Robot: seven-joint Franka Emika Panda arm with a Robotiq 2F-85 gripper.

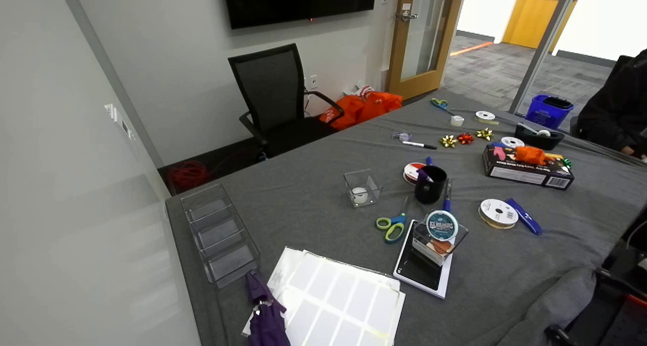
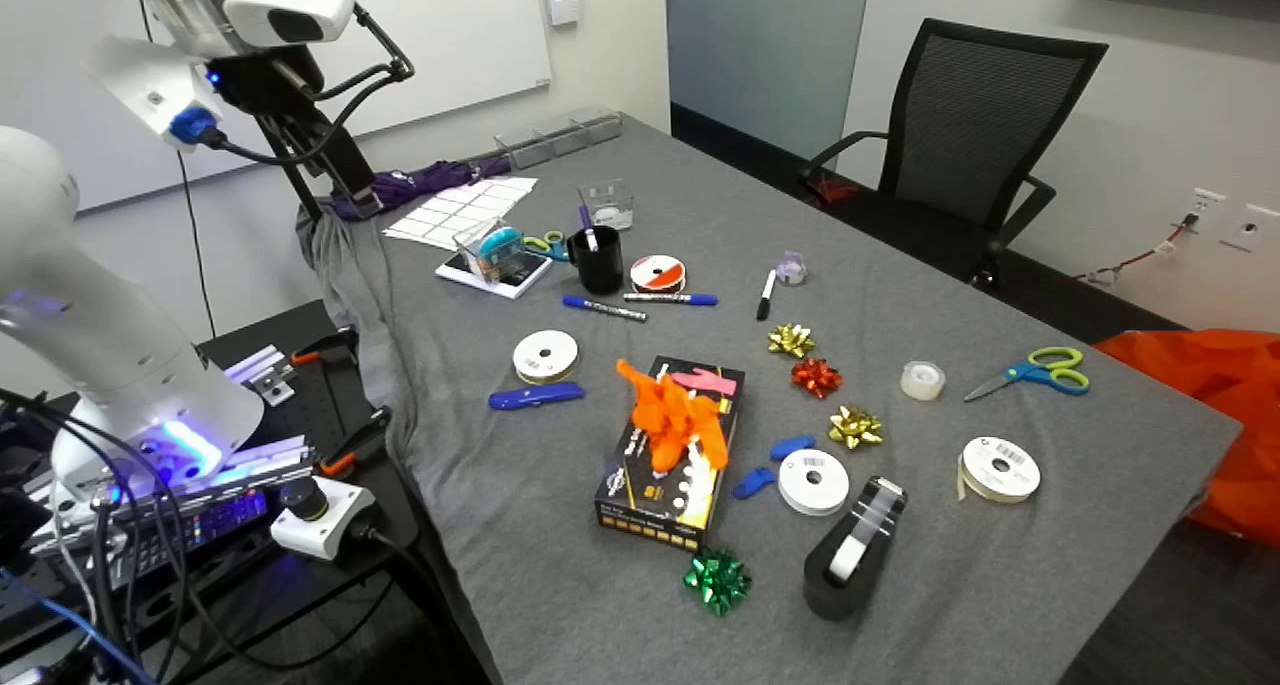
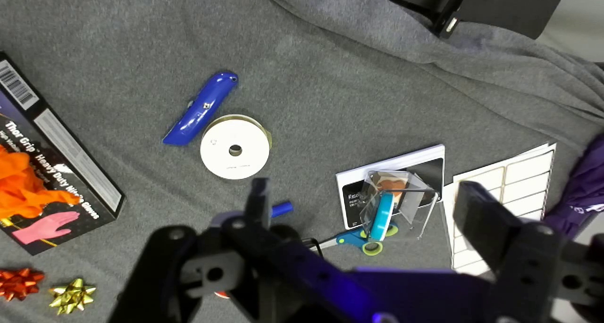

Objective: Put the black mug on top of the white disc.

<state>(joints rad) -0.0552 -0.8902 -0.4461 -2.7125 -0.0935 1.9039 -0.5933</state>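
Mug (image 2: 605, 270) is standing upright on surface (image 2: 700, 225) w/ purple pen (image 2: 586, 225) sticking out; disc (image 2: 557, 345) is lying apart from it, nr blue cutter (image 2: 536, 396). Jaws are gaping wide in wrist cam.

My claw (image 3: 368, 205) looks matt, the cloth-covered counter (image 3: 306, 101) dull and creased. I see a smooth black mug (image 2: 600, 268), a smooth-faced ribbon spool (image 3: 231, 163), a glossy utility knife (image 3: 202, 110), shiny foil-like gift bows (image 2: 718, 579).
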